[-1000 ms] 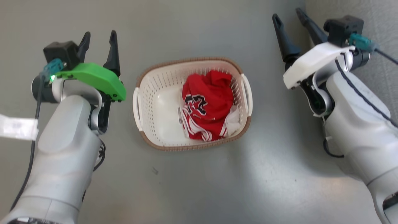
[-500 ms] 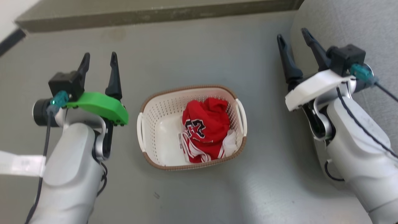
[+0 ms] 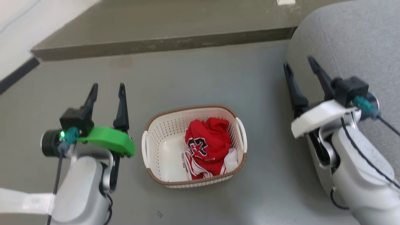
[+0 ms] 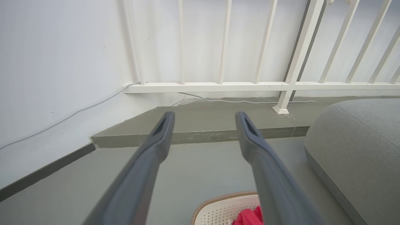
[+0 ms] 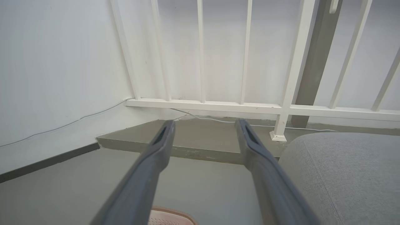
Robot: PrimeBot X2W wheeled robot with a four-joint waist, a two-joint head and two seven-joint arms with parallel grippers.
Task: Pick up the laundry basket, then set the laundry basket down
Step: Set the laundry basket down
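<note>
My left gripper (image 3: 107, 89) and right gripper (image 3: 300, 68) both hang spread and empty, either side of the laundry basket (image 3: 162, 131), which sits on the floor (image 3: 200, 75). Whether it's been lifted yet, I can't tell.

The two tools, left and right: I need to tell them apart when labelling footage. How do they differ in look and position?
The left tool sits behind a green cover; the right tool behind a white one. The left tool is over bare floor left of the laundry basket; the right tool is beside a grey cushion. Both are open, hold nothing, and have long dark fingers.
</note>
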